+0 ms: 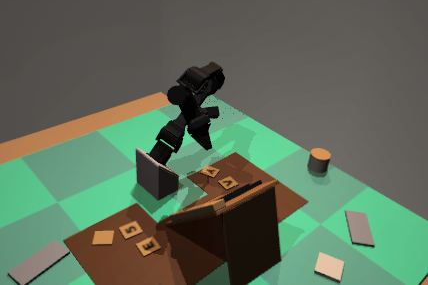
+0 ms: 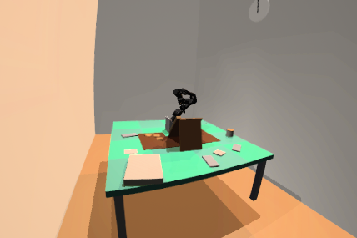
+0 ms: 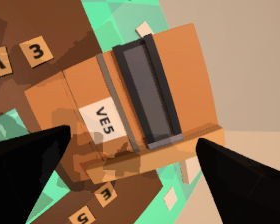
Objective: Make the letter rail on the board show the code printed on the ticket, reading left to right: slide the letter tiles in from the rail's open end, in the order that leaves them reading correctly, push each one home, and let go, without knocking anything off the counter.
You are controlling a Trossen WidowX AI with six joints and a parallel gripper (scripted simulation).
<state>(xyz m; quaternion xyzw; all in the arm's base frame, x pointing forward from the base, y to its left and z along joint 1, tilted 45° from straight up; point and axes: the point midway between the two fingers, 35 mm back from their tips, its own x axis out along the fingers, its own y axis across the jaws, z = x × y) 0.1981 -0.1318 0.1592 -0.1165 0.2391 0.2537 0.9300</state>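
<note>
The wrist view shows the orange board [image 3: 188, 60] [image 1: 252, 238] with its white ticket [image 3: 102, 120] reading VE5. The dark rail [image 3: 148, 92] holds no tile; a grey stop closes its lower end in that view. A 5 tile [image 1: 131, 229] [image 3: 82, 217], an E tile [image 1: 148, 246] [image 3: 106, 194] and a blank-looking tile [image 1: 103, 237] lie on one side. A V tile [image 1: 228, 183] and a Y-like tile [image 1: 210, 171] lie on the other; the wrist view also shows a tile marked like an E or 3 [image 3: 36, 51] there. My gripper [image 3: 135, 139] is open and empty, above the board's ticket side.
Brown mats [image 1: 87, 250] lie under the tiles. A grey upright block [image 1: 152, 180] stands by the arm's base. A cylinder [image 1: 319, 162] stands near the table edge. Flat slabs [image 1: 39, 262] [image 1: 359, 228], a pale piece [image 1: 329, 266] and a large pale box [image 2: 143, 169] lie around.
</note>
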